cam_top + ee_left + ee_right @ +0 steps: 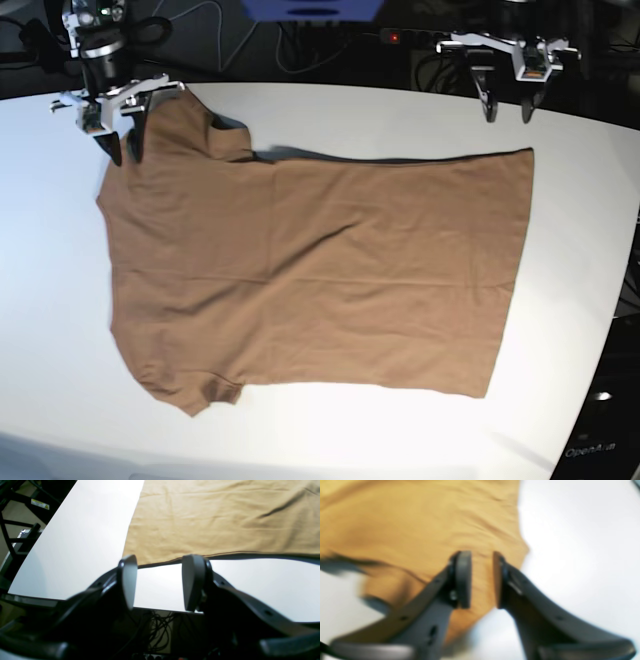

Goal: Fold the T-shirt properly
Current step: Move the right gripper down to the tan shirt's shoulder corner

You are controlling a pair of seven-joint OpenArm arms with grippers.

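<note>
- My left gripper hangs with its fingers apart and nothing between them; through the gap I see bare white table and, just past the fingertips, the side edge of the T-shirt.
- From the base view this left gripper sits above the table beyond the shirt's far hem corner, apart from the cloth.
- My right gripper also has its fingers parted, and tan cloth fills the gap between them; the wrist picture is blurred, so I cannot tell whether the tips touch the fabric.
- In the base view the right gripper is at the far sleeve, over its edge.
- The T-shirt lies spread flat on the white table, sleeves toward my right arm's side, hem toward my left, with a few shallow wrinkles across the body.
- A dark strip shows along the shirt's far edge.
</note>
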